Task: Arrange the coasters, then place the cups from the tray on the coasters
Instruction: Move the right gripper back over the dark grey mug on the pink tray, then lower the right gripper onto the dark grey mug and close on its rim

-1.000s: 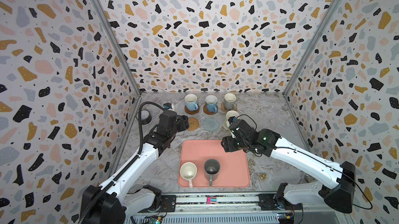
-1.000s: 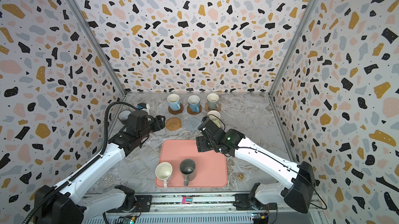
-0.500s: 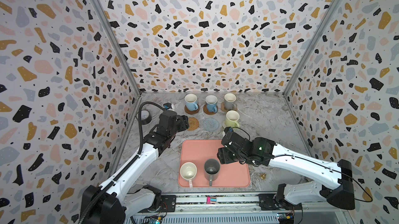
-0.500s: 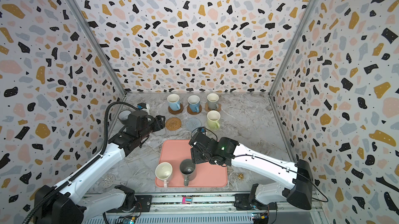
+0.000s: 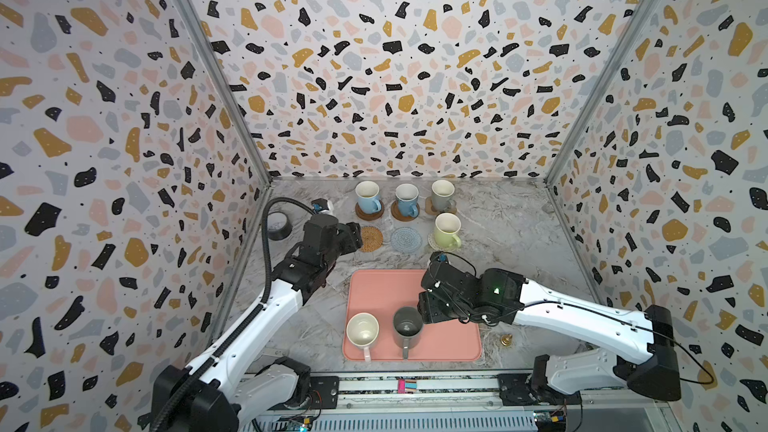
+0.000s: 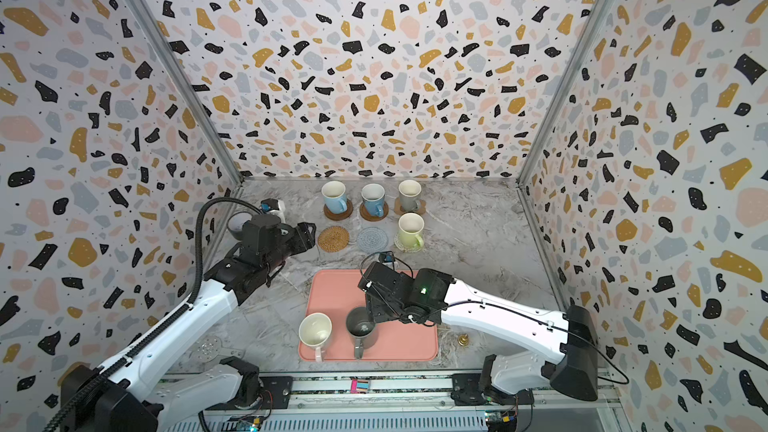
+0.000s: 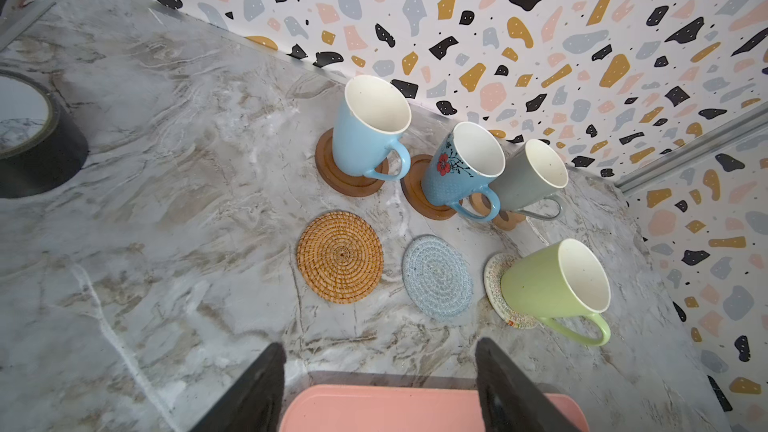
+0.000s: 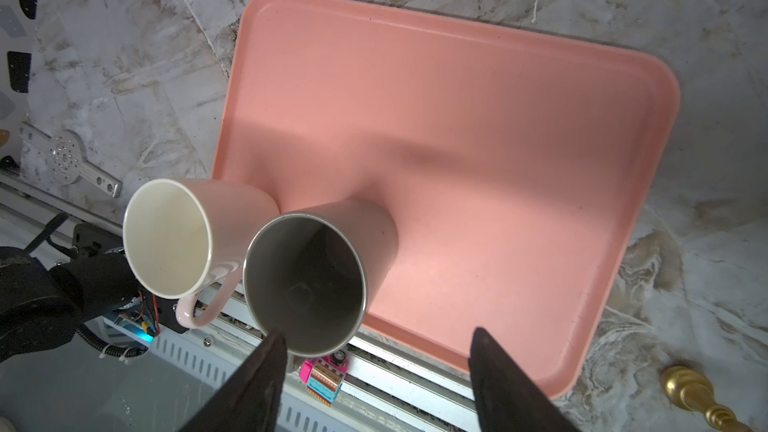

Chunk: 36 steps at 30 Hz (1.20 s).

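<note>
The salmon-pink tray [image 5: 449, 284] holds a pale pink cup [image 5: 363, 331] and a dark grey cup [image 5: 407, 326]. My right gripper [image 8: 376, 336] hangs open over the tray beside the dark grey cup [image 8: 305, 280], one finger [image 8: 274, 351] overlapping its rim, gripping nothing. At the back, a light blue cup [image 5: 368, 197], a deeper blue cup [image 5: 406, 200] and a grey-beige cup [image 5: 442, 195] stand on coasters. The light green cup [image 5: 447, 231] stands on the cream coaster [image 7: 496, 284]. The rattan coaster [image 5: 371, 238] and pale blue coaster [image 5: 405, 239] are bare. My left gripper [image 7: 380, 351] is open, empty, left of the rattan coaster.
A dark grey tape roll [image 5: 278, 226] sits by the left wall behind the left arm. A small brass piece [image 5: 505, 339] lies right of the tray. Patterned walls close in three sides; a metal rail [image 5: 415, 384] runs along the front.
My right gripper has drawn back from the light green cup, now standing on the cream coaster, and come down over the tray beside the dark grey cup. The left arm has shifted slightly left and back.
</note>
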Tool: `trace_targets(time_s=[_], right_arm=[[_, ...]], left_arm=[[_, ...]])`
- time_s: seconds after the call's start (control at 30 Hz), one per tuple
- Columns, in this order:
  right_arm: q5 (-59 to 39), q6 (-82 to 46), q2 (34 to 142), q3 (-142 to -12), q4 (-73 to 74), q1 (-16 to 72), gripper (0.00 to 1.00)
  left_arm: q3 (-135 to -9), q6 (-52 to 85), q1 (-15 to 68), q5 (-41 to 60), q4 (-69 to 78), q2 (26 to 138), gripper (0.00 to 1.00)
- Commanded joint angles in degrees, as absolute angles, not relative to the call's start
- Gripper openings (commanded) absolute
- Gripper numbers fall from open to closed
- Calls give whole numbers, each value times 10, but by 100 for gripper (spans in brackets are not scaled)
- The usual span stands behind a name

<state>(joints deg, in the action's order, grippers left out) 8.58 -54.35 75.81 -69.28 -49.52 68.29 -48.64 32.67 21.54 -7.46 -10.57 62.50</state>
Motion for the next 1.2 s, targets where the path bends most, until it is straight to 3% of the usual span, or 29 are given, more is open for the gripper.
trace_targets(time_s=[0.0, 1.17], right_arm=[[91, -565, 763, -720, -515, 695, 71], [84, -642, 833, -727, -503, 807, 68]], left_arm=[[-474, 333, 213, -86, -87, 619, 73], [-460, 332, 212, -84, -95, 589, 74]])
